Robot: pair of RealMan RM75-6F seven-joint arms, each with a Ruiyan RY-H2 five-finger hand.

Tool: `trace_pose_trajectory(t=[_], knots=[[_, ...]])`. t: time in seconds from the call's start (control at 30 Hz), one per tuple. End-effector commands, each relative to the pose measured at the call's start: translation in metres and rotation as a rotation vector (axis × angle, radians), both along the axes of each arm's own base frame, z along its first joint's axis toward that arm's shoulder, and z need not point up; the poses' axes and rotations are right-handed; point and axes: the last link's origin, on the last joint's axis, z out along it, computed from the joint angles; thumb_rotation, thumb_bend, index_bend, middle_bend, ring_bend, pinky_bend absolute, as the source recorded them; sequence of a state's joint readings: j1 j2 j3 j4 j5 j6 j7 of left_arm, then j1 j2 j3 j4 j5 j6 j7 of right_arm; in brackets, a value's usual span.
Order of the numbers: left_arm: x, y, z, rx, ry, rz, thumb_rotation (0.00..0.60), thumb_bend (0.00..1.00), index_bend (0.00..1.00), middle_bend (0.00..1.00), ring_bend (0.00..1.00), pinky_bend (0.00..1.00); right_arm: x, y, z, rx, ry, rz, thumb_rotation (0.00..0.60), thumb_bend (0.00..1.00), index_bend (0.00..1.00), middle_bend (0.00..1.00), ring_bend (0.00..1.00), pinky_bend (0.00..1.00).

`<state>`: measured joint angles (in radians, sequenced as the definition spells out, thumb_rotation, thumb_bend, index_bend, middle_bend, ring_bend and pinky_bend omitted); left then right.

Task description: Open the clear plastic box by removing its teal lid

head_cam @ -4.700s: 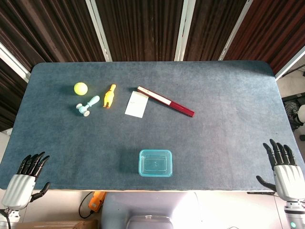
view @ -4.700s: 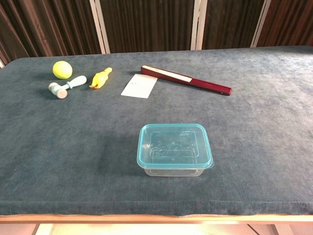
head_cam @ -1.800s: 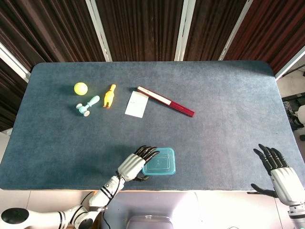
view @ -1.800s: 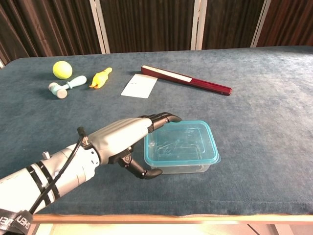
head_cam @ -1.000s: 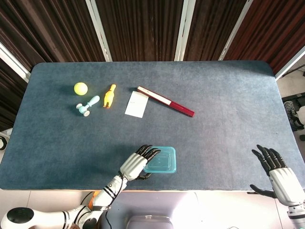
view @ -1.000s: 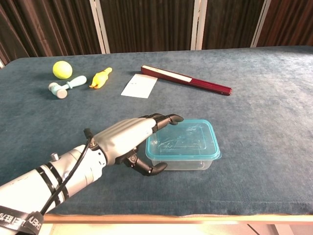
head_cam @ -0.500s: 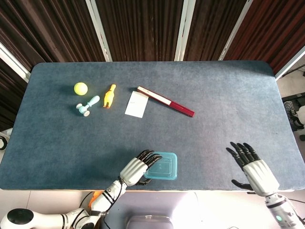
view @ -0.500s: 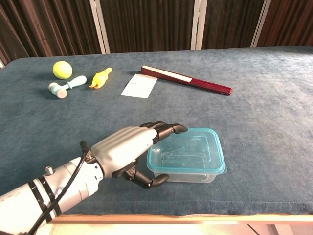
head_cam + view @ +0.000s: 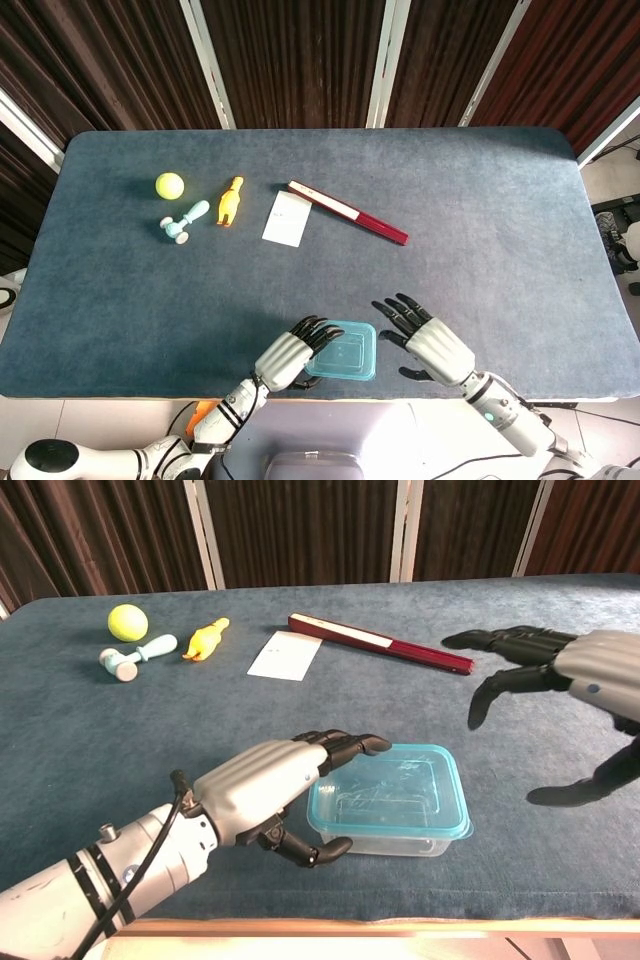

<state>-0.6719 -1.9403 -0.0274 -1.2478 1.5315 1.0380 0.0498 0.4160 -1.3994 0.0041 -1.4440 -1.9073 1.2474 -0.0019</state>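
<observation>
Since half a second ago the right hand (image 9: 432, 346) has swung in from the table's right edge and now hovers just right of the clear plastic box (image 9: 390, 822), which has slid slightly further right along the near edge of the blue-grey table (image 9: 480, 250). The left hand (image 9: 268, 780) has kept its place against the box's left end. Its dark fingers (image 9: 345, 743) lie over the left rim of the teal lid (image 9: 342, 351) while the thumb hooks under against the box's near-left wall, so it grips the box from that side, palm down, with the silver forearm running back toward the near-left corner. The lid is still seated on the box. The right hand holds nothing; in the chest view its fingers are spread and curved downward, the thumb hanging lower and apart, the palm facing the box but not touching it. Far back on the left lie a yellow ball (image 9: 169, 185), a small teal hammer-shaped toy (image 9: 184, 222) and an orange rubber chicken (image 9: 230, 201); a white card (image 9: 287, 219) lies beside a folded dark-red fan (image 9: 348, 213) near the middle.
</observation>
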Motion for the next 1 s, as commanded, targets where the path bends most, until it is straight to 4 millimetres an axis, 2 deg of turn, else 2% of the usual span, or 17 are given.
trace_pose_trajectory(t=[0.03, 0.2, 0.4, 1.0], knots=[[0.0, 0.002, 0.0, 0.002, 0.0, 0.003, 0.6, 0.36, 0.09, 0.27, 0.16, 0.23, 0.007, 0.0, -0.016, 0.048, -0.002, 0.032, 0.6, 0.3, 0.55, 0.04, 0.0, 0.0], [-0.002, 0.002, 0.001, 0.012, 0.009, -0.004, 0.6, 0.36, 0.07, 0.27, 0.16, 0.23, 0.016, 0.001, -0.033, 0.095, -0.01, 0.046, 0.6, 0.3, 0.62, 0.07, 0.0, 0.0], [-0.003, 0.002, 0.002, 0.016, 0.01, -0.01, 0.6, 0.36, 0.06, 0.27, 0.16, 0.23, 0.02, 0.0, -0.045, 0.103, -0.002, 0.052, 0.6, 0.32, 0.64, 0.09, 0.0, 0.0], [-0.004, -0.003, 0.001, 0.016, 0.015, -0.03, 0.6, 0.36, 0.06, 0.27, 0.16, 0.22, 0.023, -0.002, -0.049, 0.082, -0.002, 0.04, 0.6, 0.32, 0.65, 0.09, 0.0, 0.0]])
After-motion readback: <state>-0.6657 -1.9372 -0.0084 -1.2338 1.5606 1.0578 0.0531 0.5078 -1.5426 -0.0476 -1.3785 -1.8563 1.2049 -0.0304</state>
